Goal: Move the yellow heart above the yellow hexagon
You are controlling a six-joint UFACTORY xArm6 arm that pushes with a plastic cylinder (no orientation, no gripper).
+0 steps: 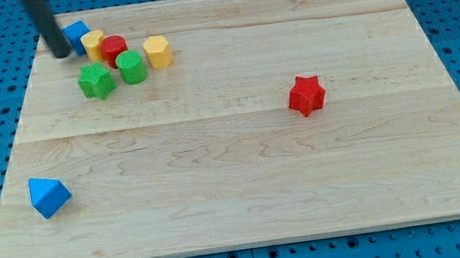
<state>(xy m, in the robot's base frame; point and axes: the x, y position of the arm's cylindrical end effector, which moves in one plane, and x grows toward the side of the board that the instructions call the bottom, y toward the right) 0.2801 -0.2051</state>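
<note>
The yellow heart [93,44] lies near the view's top left, in a cluster of blocks. The yellow hexagon [157,51] sits to its right and slightly lower, at the cluster's right end. My tip [62,54] is at the left of the cluster, just left of a blue block [76,34] and left of the yellow heart. A red round block [114,48] lies between the heart and the hexagon.
A green star-like block [96,80] and a green round block [131,67] sit below the cluster. A red star [306,95] lies right of centre. A blue triangle [48,196] lies at the lower left. The wooden board [247,189] rests on a blue pegboard.
</note>
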